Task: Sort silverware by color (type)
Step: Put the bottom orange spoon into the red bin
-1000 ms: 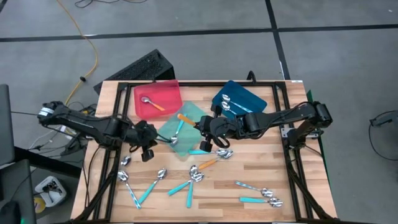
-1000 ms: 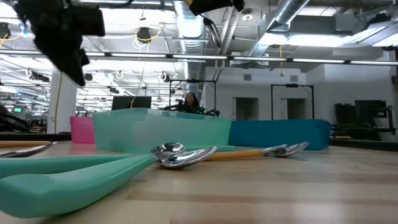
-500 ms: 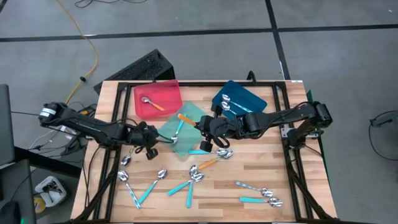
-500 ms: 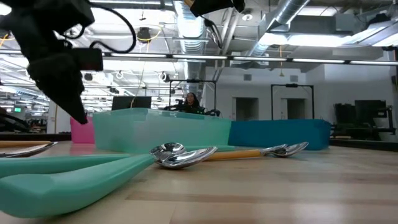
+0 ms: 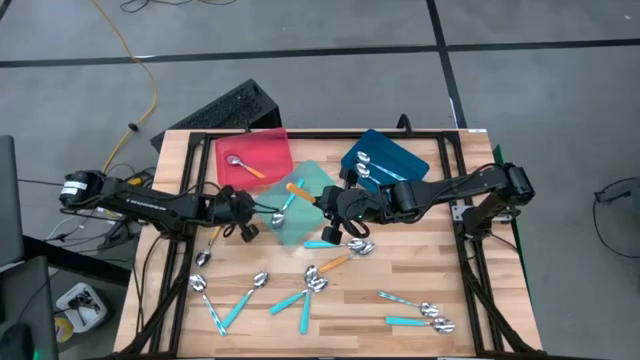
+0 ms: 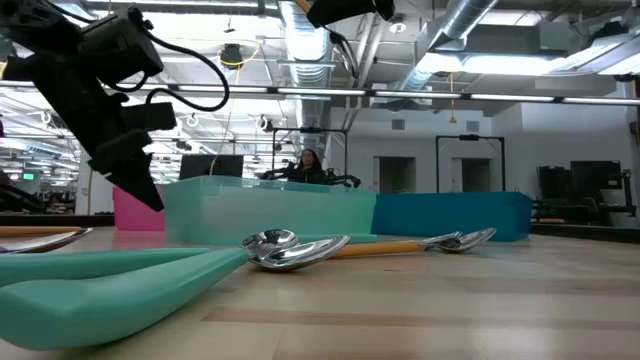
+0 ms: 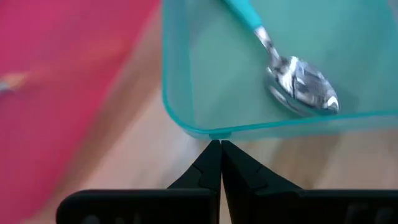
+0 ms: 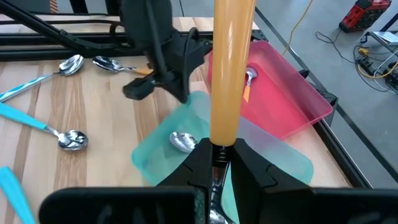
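Landmark: teal tray (image 5: 300, 205) at desk (image 5: 440, 270) middle. Left end effector (image 7: 219, 163) with fingers together, empty, at tray's near-left corner. Teal-handled spoon (image 7: 286, 62) lies inside tray. Right end effector (image 8: 217, 163) above tray's right edge, clamped on orange-handled spoon (image 8: 231, 68). Other spoons (image 5: 300, 290) scattered on desk in front of tray.

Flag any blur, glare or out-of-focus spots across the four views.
Left wrist view: red tray smeared soft, teal-handled spoon bowl sharp with bright glints. Low view: near teal handle out of focus. Right wrist view: orange-handled spoon in the right gripper looms large and soft. High view: even light, sharp.
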Controlling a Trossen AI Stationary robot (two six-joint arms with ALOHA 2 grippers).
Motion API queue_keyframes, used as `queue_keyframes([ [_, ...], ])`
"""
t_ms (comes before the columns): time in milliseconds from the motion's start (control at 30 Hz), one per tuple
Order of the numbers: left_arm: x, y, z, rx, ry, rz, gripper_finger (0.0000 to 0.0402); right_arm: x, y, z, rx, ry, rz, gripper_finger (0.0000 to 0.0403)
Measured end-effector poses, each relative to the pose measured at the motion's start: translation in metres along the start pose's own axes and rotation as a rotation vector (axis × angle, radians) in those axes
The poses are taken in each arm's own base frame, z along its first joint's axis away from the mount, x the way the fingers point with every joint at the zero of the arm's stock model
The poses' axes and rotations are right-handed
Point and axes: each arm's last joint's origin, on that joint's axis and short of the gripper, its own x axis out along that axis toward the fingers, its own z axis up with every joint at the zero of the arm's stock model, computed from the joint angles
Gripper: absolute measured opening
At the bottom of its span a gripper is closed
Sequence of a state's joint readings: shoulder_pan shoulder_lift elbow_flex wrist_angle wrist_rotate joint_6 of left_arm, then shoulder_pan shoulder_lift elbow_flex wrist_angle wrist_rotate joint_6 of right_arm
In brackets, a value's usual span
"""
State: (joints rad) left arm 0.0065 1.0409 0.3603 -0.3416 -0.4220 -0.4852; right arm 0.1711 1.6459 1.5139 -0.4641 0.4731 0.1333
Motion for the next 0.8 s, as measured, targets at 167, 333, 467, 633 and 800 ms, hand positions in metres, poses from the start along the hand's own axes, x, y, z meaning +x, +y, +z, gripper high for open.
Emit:
queue_keyframes([
  [167,0.003,0.007,0.007,-0.018,-0.05,0.058,0.0,0.0,0.0,0.0,0.0,0.001,-0.001,0.0061],
  [333,0.005,0.011,0.019,-0.036,-0.131,0.046,0.0,0.004,-0.004,-0.001,0.005,0.016,-0.019,0.0061],
  [467,0.007,0.016,0.025,-0.034,-0.149,0.036,0.0,0.012,-0.013,-0.008,0.02,0.074,-0.087,0.0061],
  [633,0.009,0.02,0.026,-0.042,-0.14,0.046,0.0,0.038,-0.021,-0.025,0.021,0.194,-0.154,0.0061],
  [800,0.009,0.021,0.026,-0.039,-0.134,0.041,0.0,0.075,-0.026,-0.052,-0.001,0.343,-0.211,0.0061],
])
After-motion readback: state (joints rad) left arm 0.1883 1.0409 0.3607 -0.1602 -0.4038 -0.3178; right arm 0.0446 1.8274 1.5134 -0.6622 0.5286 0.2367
